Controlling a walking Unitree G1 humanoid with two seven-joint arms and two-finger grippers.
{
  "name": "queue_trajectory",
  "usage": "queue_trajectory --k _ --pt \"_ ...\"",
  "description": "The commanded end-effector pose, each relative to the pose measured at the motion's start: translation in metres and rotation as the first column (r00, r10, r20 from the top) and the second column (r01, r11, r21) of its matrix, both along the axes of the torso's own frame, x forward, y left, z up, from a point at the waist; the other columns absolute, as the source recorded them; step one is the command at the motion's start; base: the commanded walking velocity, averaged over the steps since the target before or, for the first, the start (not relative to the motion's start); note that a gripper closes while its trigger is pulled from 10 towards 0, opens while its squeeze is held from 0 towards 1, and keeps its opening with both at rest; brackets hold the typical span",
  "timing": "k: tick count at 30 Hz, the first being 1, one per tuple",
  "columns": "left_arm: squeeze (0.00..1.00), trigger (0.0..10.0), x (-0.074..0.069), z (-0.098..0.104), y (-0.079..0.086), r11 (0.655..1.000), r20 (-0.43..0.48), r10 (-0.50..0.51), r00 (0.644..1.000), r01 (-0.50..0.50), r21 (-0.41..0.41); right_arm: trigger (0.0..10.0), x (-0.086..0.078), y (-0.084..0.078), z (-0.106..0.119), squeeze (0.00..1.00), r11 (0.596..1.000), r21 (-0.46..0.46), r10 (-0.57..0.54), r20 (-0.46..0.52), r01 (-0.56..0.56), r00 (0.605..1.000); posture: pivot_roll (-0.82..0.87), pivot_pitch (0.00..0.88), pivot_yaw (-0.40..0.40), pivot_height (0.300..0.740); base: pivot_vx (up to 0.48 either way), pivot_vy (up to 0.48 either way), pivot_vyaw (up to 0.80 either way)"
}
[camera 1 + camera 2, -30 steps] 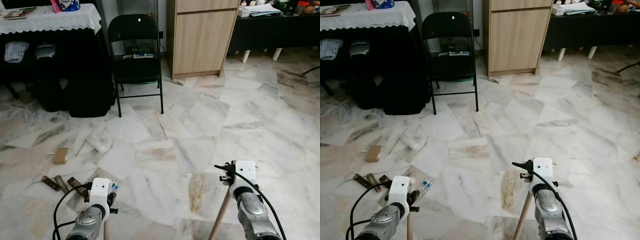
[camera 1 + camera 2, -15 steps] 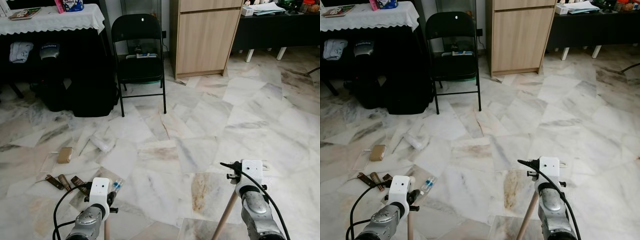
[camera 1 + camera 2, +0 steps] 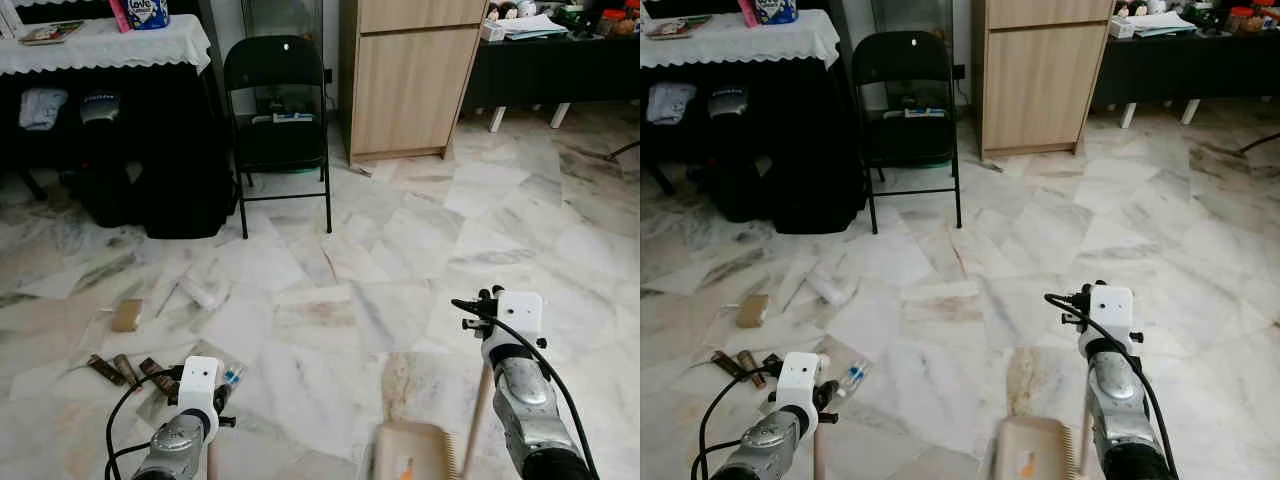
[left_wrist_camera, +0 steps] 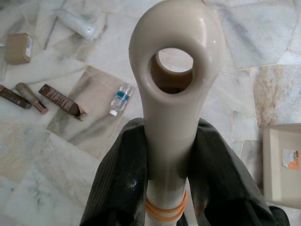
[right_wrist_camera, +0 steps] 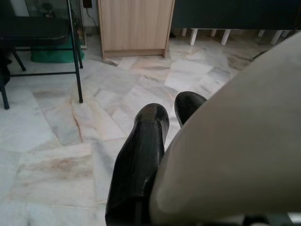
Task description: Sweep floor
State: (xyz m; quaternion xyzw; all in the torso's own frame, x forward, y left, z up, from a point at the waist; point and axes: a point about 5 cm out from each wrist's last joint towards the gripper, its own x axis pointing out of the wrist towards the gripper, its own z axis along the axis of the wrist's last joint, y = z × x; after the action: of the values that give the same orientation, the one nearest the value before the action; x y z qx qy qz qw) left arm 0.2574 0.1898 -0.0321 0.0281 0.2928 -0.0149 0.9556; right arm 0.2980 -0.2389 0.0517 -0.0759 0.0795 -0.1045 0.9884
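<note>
The left gripper (image 4: 171, 188) is clamping its two black fingers (image 4: 117, 188) round a beige plastic handle (image 4: 171, 80), smooth and glossy, ending in a rounded loop with a hanging hole; orange bands are ringing the shaft just below. The right gripper (image 5: 162, 122) is closing on a thick, pale, matt handle (image 5: 235, 155), and a wooden stick (image 3: 474, 420) is running down beside that arm toward a beige dustpan (image 3: 410, 452) sitting low on the floor (image 3: 330, 310) between the two arms.

Litter is lying off to the left: a small clear bottle (image 4: 119, 98), dark wrappers (image 4: 60, 99), a brown box (image 3: 126, 314) and a crumpled white packet (image 3: 200, 292), all well apart from the dustpan.

To my eye, the risks are these. The marble tiles are looking slick, so the bottle is likely to roll away from a stroke rather than gather. The glossy handle could be twisting in the left grip. A wide swing might also be catching the folding chair (image 3: 278, 110) legs or the dark bags (image 3: 180, 190) beside it.
</note>
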Motion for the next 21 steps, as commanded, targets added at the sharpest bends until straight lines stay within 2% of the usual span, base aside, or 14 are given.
queue_trajectory --k 1,10,21 --pt "0.0 10.0 0.0056 0.0058 0.0023 1.0 0.038 0.016 0.999 -0.016 0.002 10.0 0.0013 0.0004 0.0021 0.0 1.0 0.005 0.006 0.008 -0.007 1.0 -0.15 0.0 0.016 0.74 0.326 0.0 0.0" --pt "0.0 10.0 0.0057 0.0058 0.0028 1.0 0.037 0.015 0.999 -0.015 0.003 10.0 0.0005 0.0019 -0.0002 0.0 0.999 -0.007 0.039 -0.016 -0.039 0.999 -0.15 0.0 0.016 0.74 0.332 0.0 0.05" --pt "0.0 10.0 0.005 0.0053 0.0033 1.0 0.035 0.016 0.999 -0.016 0.008 10.0 -0.0002 0.0049 -0.0014 0.0 0.998 -0.008 0.065 -0.023 -0.066 0.998 -0.15 0.0 0.015 0.74 0.341 0.0 0.79"
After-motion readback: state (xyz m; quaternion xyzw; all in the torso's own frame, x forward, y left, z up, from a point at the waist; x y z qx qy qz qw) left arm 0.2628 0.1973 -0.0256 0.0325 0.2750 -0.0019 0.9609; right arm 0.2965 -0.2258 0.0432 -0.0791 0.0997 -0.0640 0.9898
